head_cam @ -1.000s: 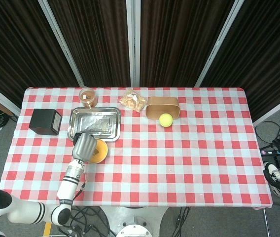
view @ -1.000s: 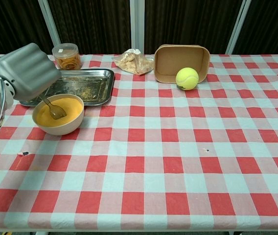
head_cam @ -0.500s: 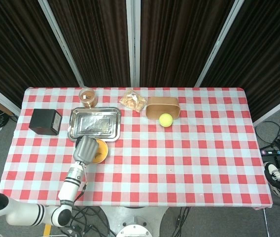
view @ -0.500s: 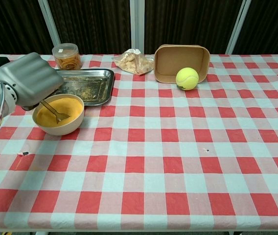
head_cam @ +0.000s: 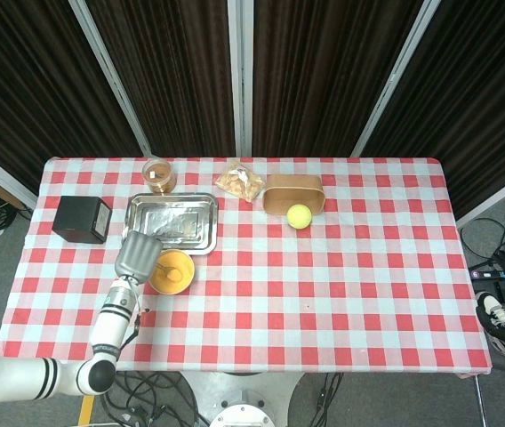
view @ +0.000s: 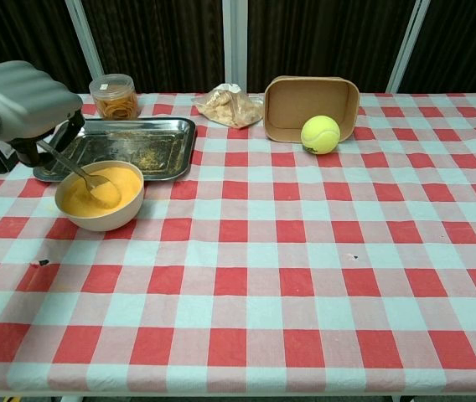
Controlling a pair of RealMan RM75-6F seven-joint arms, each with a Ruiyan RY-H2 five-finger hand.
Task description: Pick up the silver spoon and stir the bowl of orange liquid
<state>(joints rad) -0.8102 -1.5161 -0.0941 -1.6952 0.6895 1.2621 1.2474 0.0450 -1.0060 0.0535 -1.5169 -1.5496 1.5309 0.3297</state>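
1. Head view: the left hand [head_cam: 137,254] sits just left of the bowl of orange liquid [head_cam: 172,270], in front of the steel tray [head_cam: 172,222]. A black box [head_cam: 81,218] stands further left; the tennis ball [head_cam: 299,216] rests against a brown paper tray [head_cam: 293,194]. The right hand is out of sight.
2. Chest view: the left hand [view: 22,96] grips the silver spoon [view: 79,172] by its handle, the spoon's tip dipped in the bowl of orange liquid [view: 100,195]. A snack jar [view: 114,95] and a snack bag [view: 226,105] stand behind.

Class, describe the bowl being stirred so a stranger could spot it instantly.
On the red-checked table, look near the left end, just in front of the metal tray. The bowl there is beige, holds orange liquid, and has the silver spoon gripped by the left hand dipping in.
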